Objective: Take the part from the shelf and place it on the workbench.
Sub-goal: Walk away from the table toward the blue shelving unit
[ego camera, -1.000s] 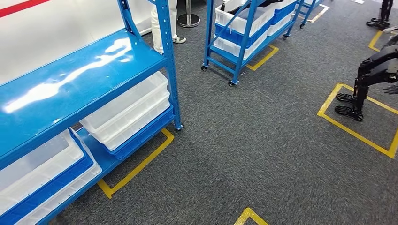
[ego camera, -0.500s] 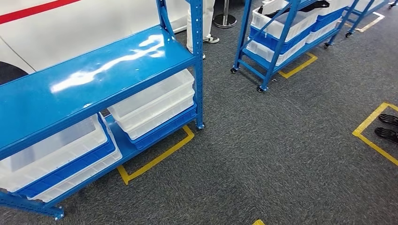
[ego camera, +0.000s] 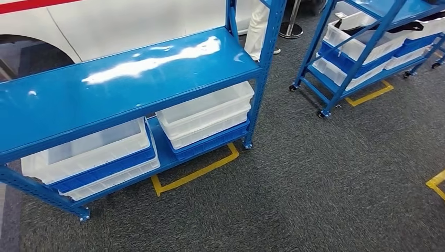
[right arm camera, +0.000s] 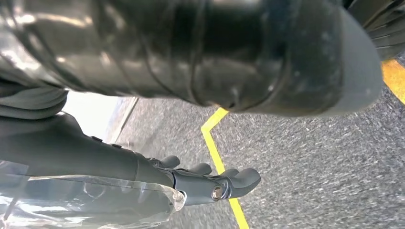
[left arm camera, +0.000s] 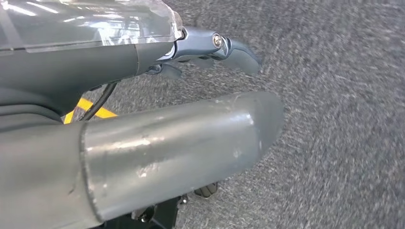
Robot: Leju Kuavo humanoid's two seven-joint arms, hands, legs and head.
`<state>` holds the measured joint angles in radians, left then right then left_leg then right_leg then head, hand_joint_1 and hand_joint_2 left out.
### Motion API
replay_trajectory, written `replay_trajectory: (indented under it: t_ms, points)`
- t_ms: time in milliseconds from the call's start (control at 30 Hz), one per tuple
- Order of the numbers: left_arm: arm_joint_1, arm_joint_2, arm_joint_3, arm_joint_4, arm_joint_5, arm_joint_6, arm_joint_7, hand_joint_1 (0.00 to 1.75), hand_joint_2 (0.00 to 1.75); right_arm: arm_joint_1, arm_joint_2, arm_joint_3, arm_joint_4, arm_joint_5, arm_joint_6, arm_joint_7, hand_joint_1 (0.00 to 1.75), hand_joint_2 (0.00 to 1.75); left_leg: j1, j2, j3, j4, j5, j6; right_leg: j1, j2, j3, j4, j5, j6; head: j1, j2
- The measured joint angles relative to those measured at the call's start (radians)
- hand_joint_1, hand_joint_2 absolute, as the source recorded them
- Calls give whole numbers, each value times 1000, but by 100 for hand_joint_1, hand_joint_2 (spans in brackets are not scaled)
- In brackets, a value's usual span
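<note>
**Approach phase, before any reach.** I judge the task to be at its opening step: nothing has been picked, and I am bringing the rig up to the blue shelf (ego camera: 131, 79).

- **Left hand** (left arm camera: 119, 67): hangs over grey carpet (left arm camera: 334, 119), with the thumb (left arm camera: 191, 138) well apart from the darker fingers (left arm camera: 234, 50) and nothing between them.
- **Right hand** (right arm camera: 119, 162): also empty. Its fingers (right arm camera: 239, 179) are loosely extended, apart from the thumb, above a yellow tape line (right arm camera: 215, 148) on the floor.
- **The part:** I cannot pick it out. The shelf's glossy top board carries nothing I can identify. The translucent bins (ego camera: 204, 113) on the lower level, well forward of both hands, look vacant, though their inner floors are only partly visible.
- **Wheeled rack** (ego camera: 362, 58): stands further off toward the right hand's side. It holds more bins and a dark object (ego camera: 404, 26) that is too small to name.
- **Workbench:** its position is unknown to me.

The next move, as I judge it, calls for squaring up to the shelf, finding the part, and then raising one arm toward it.

Both wrist views are motion-blurred, and the shelf's upper levels are cut off.
</note>
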<state>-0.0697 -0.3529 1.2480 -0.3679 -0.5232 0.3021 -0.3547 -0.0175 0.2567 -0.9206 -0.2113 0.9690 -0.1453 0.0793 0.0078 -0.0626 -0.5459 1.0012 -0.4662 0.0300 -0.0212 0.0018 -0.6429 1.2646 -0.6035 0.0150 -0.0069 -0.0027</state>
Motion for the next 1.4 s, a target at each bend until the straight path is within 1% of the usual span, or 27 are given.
replay_trajectory:
  t_ms: [33,100,133,167,200,233,300,367,433,467,500,533,600,667,733,800,867,900,933,967,1000,1067,1133,1200,1300,1333,1400]
  points:
    - [0,0,0,-1,0,0,1,0,0,1,0,0,0,0,1,0,0,0,0,-16,1,1,-1,-1,0,13,25,-65,44,-5,0,0]
    - [0,-2,0,-4,0,0,3,0,0,2,-1,-1,0,1,3,-1,0,0,0,-42,-3,7,-3,-7,-1,71,72,-187,101,-15,0,0]
    - [-1,-2,-1,-5,0,0,4,0,0,2,-1,-1,0,1,3,-1,0,0,2,-54,-7,9,-3,-13,0,92,82,-218,110,-18,0,0]
    - [-1,-3,-1,-6,0,0,6,0,0,2,-1,-1,0,1,3,-2,0,0,5,-65,-12,9,-1,-20,2,102,85,-228,108,-19,0,0]
    - [0,-3,-1,-8,0,0,7,0,0,0,0,-1,0,1,3,-2,0,0,7,-79,-16,8,1,-28,4,90,86,-233,110,-20,0,0]
    - [1,-2,-1,-9,0,1,7,0,0,-1,1,-1,0,1,3,-2,0,0,10,-79,-18,8,1,-34,3,75,90,-238,112,-23,0,0]
    - [0,0,-1,-11,0,2,6,0,0,-1,5,-2,0,1,2,-1,0,0,6,-29,-36,44,-24,-43,-1,42,99,-252,116,-34,-3,0]
    - [-2,1,-2,-12,0,3,5,0,0,2,7,-2,0,1,2,0,0,0,6,36,-90,155,-86,-50,-1,7,103,-258,116,-43,-7,0]
    - [-3,2,-2,-13,0,3,5,0,0,3,7,-3,0,1,2,0,0,0,10,53,-146,269,-130,-58,0,-27,103,-258,113,-44,-8,0]
    - [-1,2,-2,-13,0,3,5,0,0,3,7,-3,0,1,2,0,0,0,11,56,-153,283,-126,-61,0,-43,104,-257,112,-43,-8,0]
    - [1,2,-2,-13,0,2,5,0,0,2,7,-3,0,1,3,0,0,0,12,61,-137,256,-103,-63,0,-57,106,-257,110,-41,-8,0]
    - [2,2,-2,-14,0,1,5,0,0,1,8,-3,0,1,4,0,0,0,13,71,-103,195,-68,-63,-1,-71,109,-256,107,-38,-8,0]
    - [2,3,-2,-14,-1,0,5,0,0,1,9,-3,0,1,5,1,0,0,10,112,-29,58,-15,-56,2,-94,117,-254,100,-28,-7,0]
    - [1,3,-2,-15,-2,-1,4,0,0,-1,9,-3,0,1,7,1,0,0,4,130,-1,4,-3,-42,7,-111,121,-252,96,-17,-6,0]
    - [4,2,-2,-15,-4,-3,4,0,0,-5,10,-5,0,-2,4,1,0,0,3,111,-4,1,0,-28,7,-123,126,-253,93,-5,-5,0]
    - [7,1,-2,-17,-4,-4,2,0,0,-8,10,-10,0,-9,-3,0,0,0,6,94,-1,-6,6,-14,2,-89,120,-224,67,4,-5,0]
    - [5,0,-3,-18,-5,-5,1,0,0,-6,10,-17,0,-14,-6,0,0,0,8,79,-1,-10,11,-2,-1,-32,74,-121,6,8,-4,0]
    - [5,0,-3,-19,-5,-5,1,0,0,-4,10,-20,0,-15,-7,0,0,0,7,70,-2,-9,12,1,-1,-16,40,-52,-24,9,-4,0]
    - [5,0,-3,-19,-5,-6,0,0,0,-4,10,-22,0,-17,-8,-1,0,0,5,60,-2,-9,12,2,-1,-9,10,3,-40,10,-4,0]
    - [5,0,-3,-19,-5,-6,0,0,0,-3,10,-25,0,-19,-9,-3,0,0,4,51,-2,-8,11,3,-1,-6,-6,27,-35,9,-4,0]
    - [6,0,-3,-19,-5,-6,0,0,0,-2,10,-28,0,-22,-12,-5,0,0,3,42,-1,-6,10,2,-1,-6,-5,12,-9,7,-4,0]
    - [6,0,-2,-19,-4,-8,-2,0,0,-2,9,-32,0,-24,-17,-10,0,0,3,27,2,-2,7,-1,-1,-1,42,-111,69,0,-4,0]
    - [6,-1,-2,-19,-3,-13,-4,0,0,-4,9,-35,0,-22,-19,-11,0,0,-1,19,0,5,1,-10,4,7,81,-214,110,-8,-4,0]
    - [6,-2,-2,-19,-2,-19,-6,0,0,-7,8,-37,0,-21,-19,-12,0,0,-3,17,-3,6,-2,-22,10,11,86,-234,112,-14,-5,0]
    - [6,0,-2,-19,0,-21,-8,0,0,-8,9,-41,0,-21,-19,-12,0,0,0,26,-10,26,-20,-39,4,5,91,-244,118,-31,-5,0]
    - [5,0,-2,-19,0,-21,-8,0,0,-7,9,-42,0,-21,-20,-12,0,0,1,34,-27,64,-44,-44,1,1,93,-248,120,-37,-6,0]
    - [5,1,-2,-19,0,-21,-9,0,0,-5,9,-44,0,-21,-20,-12,0,0,5,49,-87,190,-109,-53,1,-7,94,-249,119,-44,-6,0]
